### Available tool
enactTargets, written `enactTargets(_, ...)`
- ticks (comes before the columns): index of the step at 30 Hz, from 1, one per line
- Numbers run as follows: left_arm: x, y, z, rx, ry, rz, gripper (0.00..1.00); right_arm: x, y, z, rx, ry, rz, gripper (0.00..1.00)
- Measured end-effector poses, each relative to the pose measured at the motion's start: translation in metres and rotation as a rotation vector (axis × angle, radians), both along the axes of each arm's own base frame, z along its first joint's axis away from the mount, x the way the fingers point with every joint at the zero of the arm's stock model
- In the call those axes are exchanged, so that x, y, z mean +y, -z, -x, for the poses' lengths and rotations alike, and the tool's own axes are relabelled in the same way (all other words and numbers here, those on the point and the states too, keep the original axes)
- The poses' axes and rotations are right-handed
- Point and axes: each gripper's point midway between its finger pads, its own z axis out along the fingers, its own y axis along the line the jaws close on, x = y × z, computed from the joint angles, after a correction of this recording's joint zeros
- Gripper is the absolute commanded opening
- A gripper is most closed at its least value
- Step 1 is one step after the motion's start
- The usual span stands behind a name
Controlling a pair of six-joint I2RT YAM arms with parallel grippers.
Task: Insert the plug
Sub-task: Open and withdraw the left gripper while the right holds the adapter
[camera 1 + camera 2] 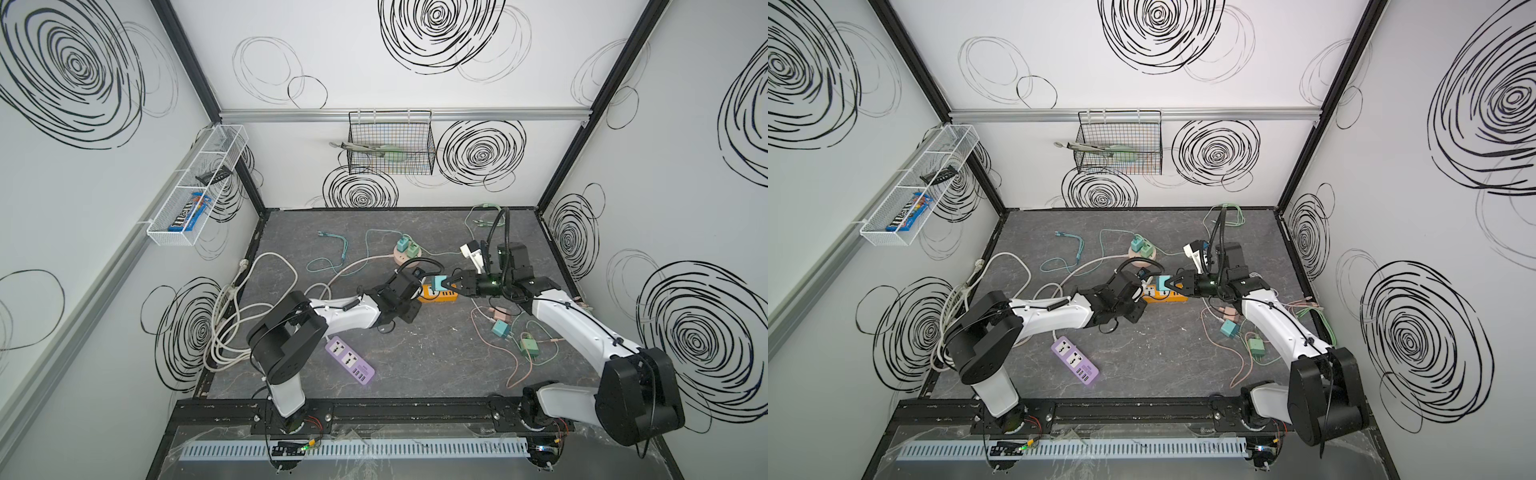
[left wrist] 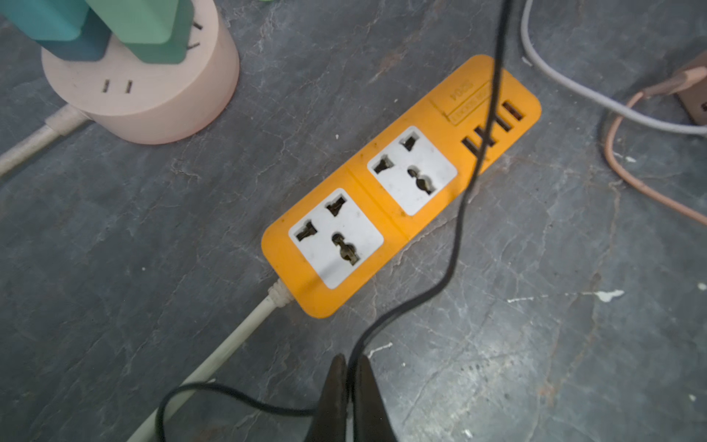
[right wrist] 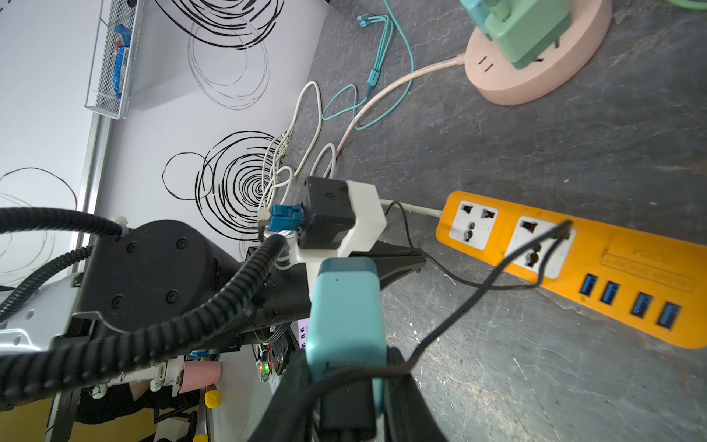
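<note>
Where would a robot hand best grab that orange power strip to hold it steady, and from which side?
Likely from straight above, pinching the orange power strip across its two parallel edges at the USB-port end. It lies flat on the table, so its sides are the only faces to squeeze, and that end leaves both sockets free.

Teal plug (image 3: 344,317), orange pwr strip (image 2: 377,203), blk cable (image 2: 459,229).
</note>
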Motion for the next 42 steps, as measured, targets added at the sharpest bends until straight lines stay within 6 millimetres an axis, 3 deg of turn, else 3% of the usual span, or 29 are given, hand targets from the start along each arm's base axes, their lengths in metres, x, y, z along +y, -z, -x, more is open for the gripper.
enactTargets(2, 0.001, -0.008, 0.000, -0.014, -0.003, 0.012, 0.00, 0.000, 0.000, 0.000, 0.000, 0.002, 0.002, 0.00)
enactTargets(7, 0.007, -0.032, -0.007, -0.067, -0.033, 0.043, 0.00, 0.001, 0.000, 0.000, -0.007, 0.000, 0.003, 0.00)
enactTargets(12, 0.029, -0.057, -0.026, -0.119, -0.115, 0.073, 0.00, 0.009, -0.001, 0.001, -0.094, -0.054, 0.026, 0.00)
enactTargets(21, 0.112, -0.129, -0.069, -0.244, -0.348, 0.157, 0.00, 0.022, 0.022, -0.016, -0.193, -0.139, 0.128, 0.01)
enactTargets(27, 0.154, -0.167, -0.078, -0.302, -0.444, 0.192, 0.00, 0.034, 0.024, -0.032, -0.315, -0.213, 0.226, 0.02)
enactTargets(35, 0.160, -0.188, -0.066, -0.308, -0.422, 0.220, 0.00, 0.041, 0.035, -0.058, -0.404, -0.353, 0.382, 0.02)
enactTargets(42, 0.160, -0.199, -0.063, -0.325, -0.386, 0.209, 0.00, 0.060, 0.047, -0.062, -0.509, -0.577, 0.507, 0.02)
